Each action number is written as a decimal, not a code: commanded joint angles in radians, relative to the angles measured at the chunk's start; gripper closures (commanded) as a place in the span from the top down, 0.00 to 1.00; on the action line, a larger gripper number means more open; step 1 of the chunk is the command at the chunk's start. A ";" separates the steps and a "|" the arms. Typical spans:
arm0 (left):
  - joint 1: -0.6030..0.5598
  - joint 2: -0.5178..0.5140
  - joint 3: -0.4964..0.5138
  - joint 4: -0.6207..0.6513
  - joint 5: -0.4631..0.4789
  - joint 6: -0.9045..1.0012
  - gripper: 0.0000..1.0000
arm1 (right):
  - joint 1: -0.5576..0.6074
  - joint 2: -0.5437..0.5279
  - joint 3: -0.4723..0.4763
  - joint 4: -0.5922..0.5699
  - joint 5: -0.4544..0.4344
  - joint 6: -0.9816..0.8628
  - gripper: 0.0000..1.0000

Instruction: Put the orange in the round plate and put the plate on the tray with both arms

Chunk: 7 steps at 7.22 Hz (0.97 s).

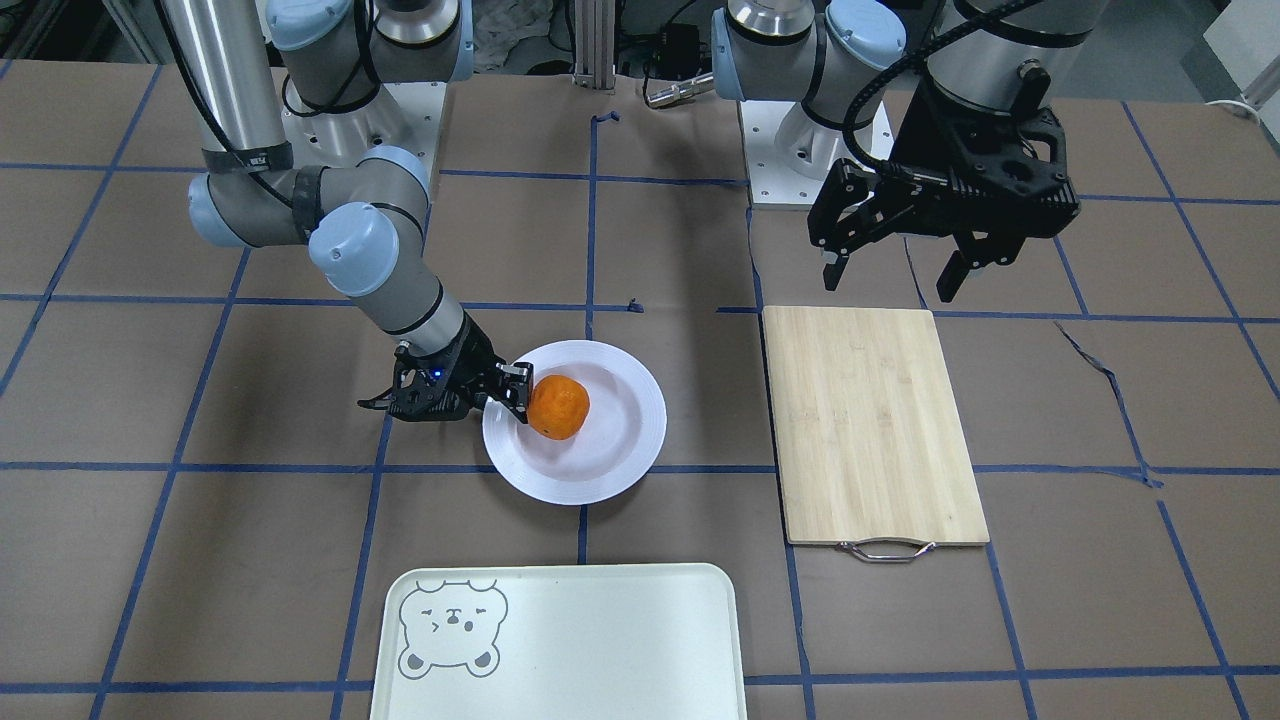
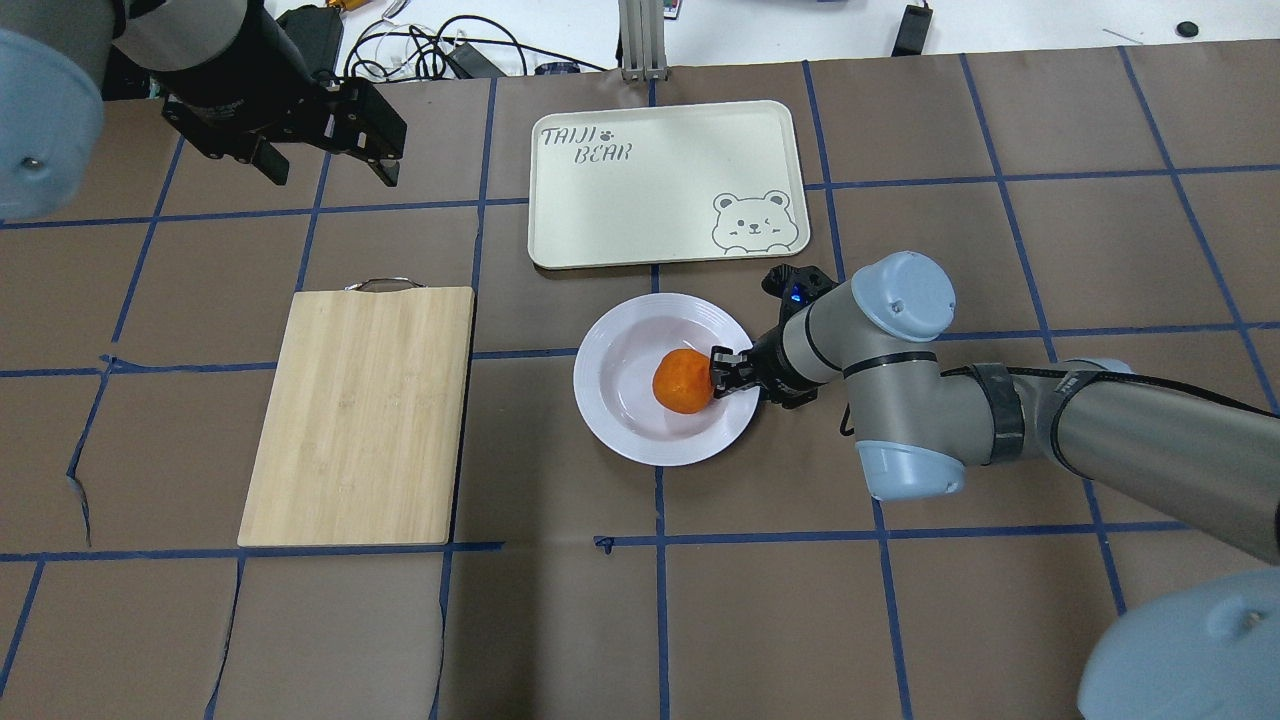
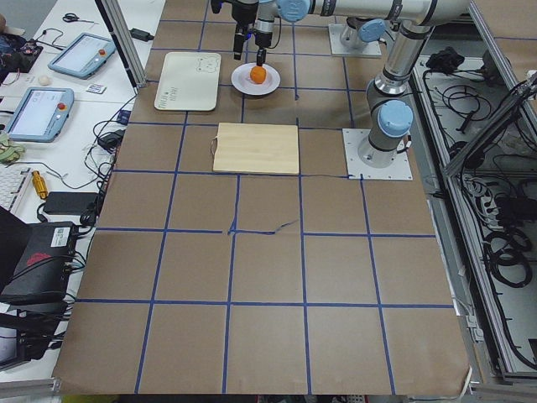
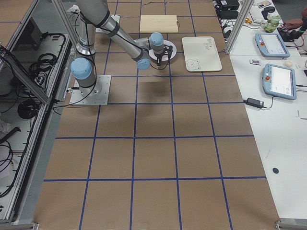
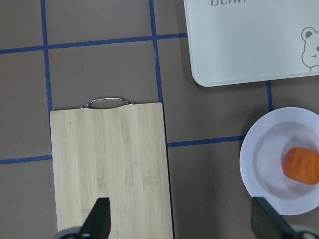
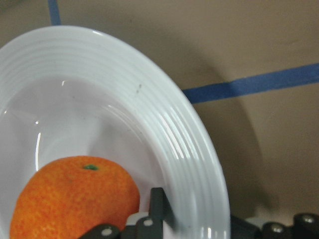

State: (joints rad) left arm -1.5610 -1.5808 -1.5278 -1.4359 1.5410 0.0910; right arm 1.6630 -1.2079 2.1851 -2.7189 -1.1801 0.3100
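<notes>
The orange (image 1: 558, 407) lies in the sunken centre of the round white plate (image 1: 620, 440), on the side nearest my right gripper (image 1: 515, 388). That gripper comes in low over the plate's rim (image 6: 164, 114). One of its fingers (image 6: 157, 199) sits inside the plate beside the orange (image 6: 75, 199); the rim hides the other. It is still closing on the rim. My left gripper (image 1: 890, 275) hangs open and empty, high above the table behind the cutting board. The cream tray (image 2: 640, 190) with the bear face lies just beyond the plate (image 2: 625, 350), apart from it.
A bamboo cutting board (image 2: 360, 410) with a metal handle lies flat on the left side of the table, below the left gripper (image 2: 330, 170). Brown table covering with blue tape lines surrounds everything.
</notes>
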 commanded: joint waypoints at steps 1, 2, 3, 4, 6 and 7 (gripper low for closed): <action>0.001 -0.001 -0.003 0.000 0.001 0.001 1.00 | 0.009 -0.001 -0.016 0.001 0.003 0.049 0.11; 0.001 0.001 -0.002 0.002 0.001 0.001 1.00 | 0.018 -0.002 -0.019 0.005 -0.001 0.055 0.00; 0.001 0.001 -0.003 0.002 0.001 0.003 1.00 | 0.027 -0.007 -0.021 0.005 -0.006 0.058 0.00; 0.001 0.001 -0.006 0.002 0.001 0.001 1.00 | 0.029 -0.010 -0.021 0.004 -0.006 0.057 0.00; 0.001 0.001 -0.008 0.002 0.001 0.003 1.00 | 0.027 -0.012 -0.025 0.005 -0.047 0.052 0.00; 0.001 0.001 -0.009 0.002 0.001 0.003 1.00 | 0.026 -0.015 -0.075 0.058 -0.052 0.055 0.00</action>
State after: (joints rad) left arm -1.5601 -1.5800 -1.5353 -1.4346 1.5416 0.0934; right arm 1.6906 -1.2195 2.1496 -2.7016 -1.2149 0.3643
